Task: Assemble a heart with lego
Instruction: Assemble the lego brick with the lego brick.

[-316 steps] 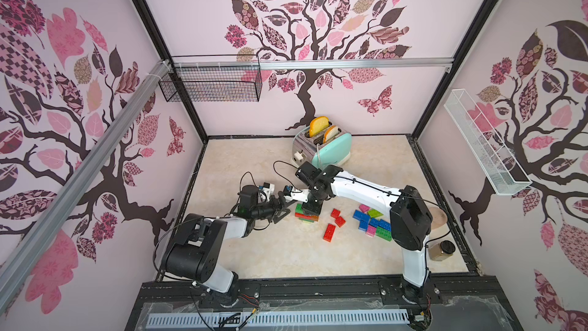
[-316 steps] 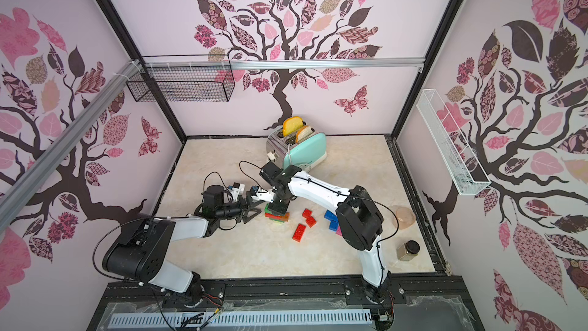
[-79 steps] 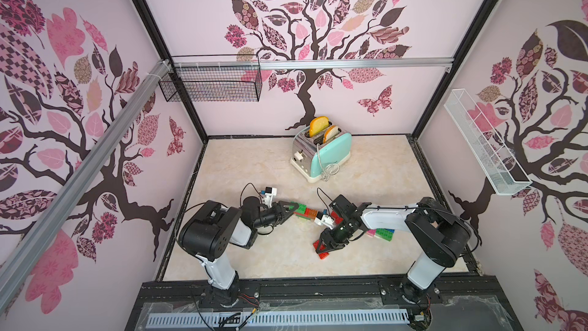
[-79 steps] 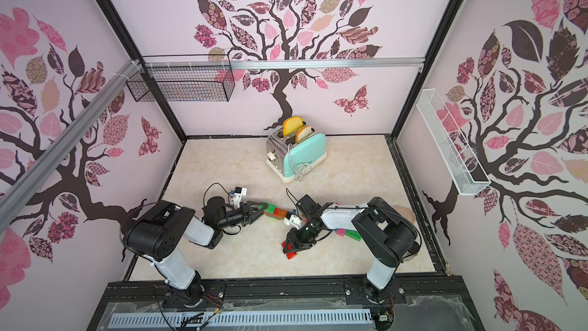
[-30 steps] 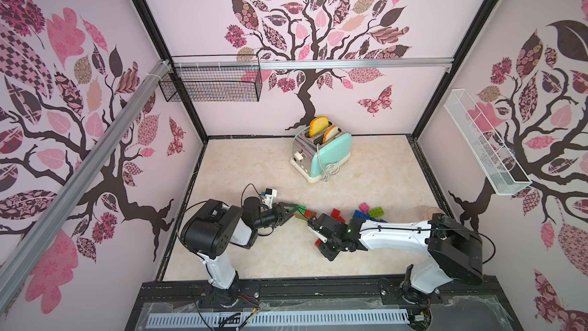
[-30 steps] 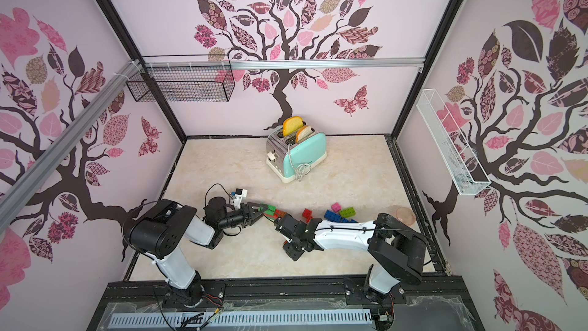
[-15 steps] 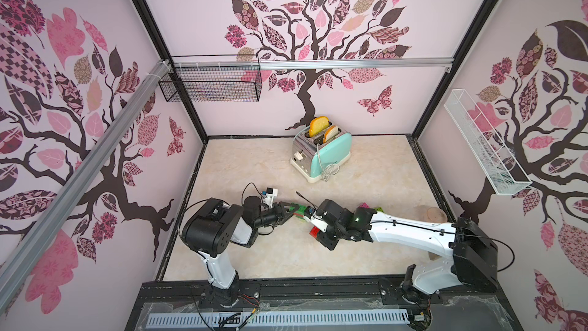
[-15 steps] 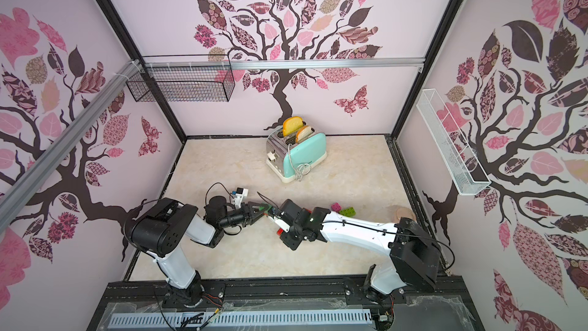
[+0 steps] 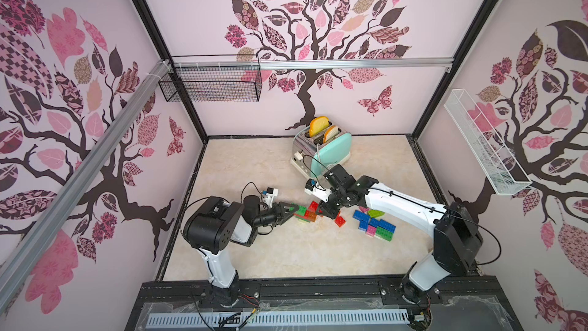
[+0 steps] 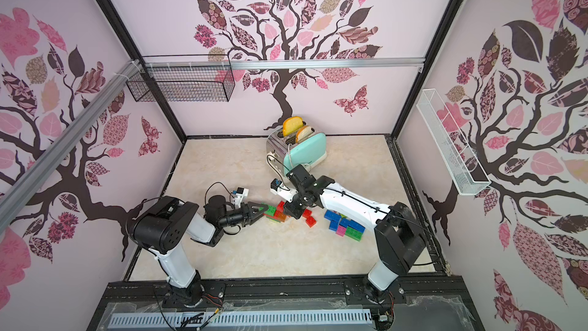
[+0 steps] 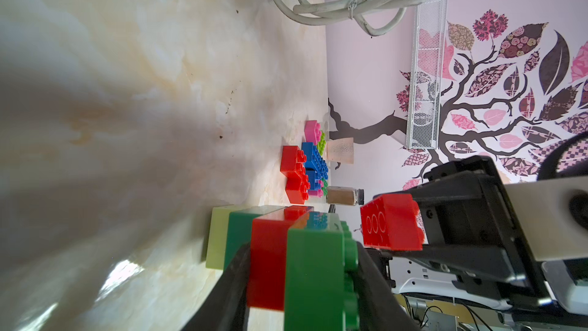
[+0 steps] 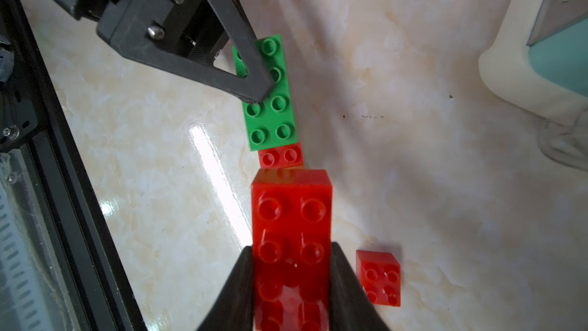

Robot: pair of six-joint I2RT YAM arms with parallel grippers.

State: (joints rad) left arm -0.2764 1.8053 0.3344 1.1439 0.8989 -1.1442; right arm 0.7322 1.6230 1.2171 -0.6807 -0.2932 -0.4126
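Bricks first: my left gripper [image 9: 294, 211] is clamped across the stack [image 12: 272, 113], a green brick on a red one. The left wrist view adds a dark green and a pale lime layer beneath. The stack sits on the table [image 9: 254, 167] in front of my left arm. One left finger [image 12: 254, 89] covers some of the green brick's studs, and the stack's near end runs blurred off the frame edge in the left wrist view.

My right gripper [image 12: 291, 259] pinches a red brick [image 12: 291, 205] by its long sides, just beside the stack. The left wrist view shows a gap between the two. The brick's gripped end is blurred and cut off in the right wrist view, and in both top views my own wrist hides those fingertips.

A small red brick [image 12: 380, 277] lies on the table just beside my right gripper. The loose bricks [image 9: 377, 222], blue, pink, green and lime, lie by my right arm, which covers their far edge. The toaster [image 9: 331, 151] stands near the back wall.
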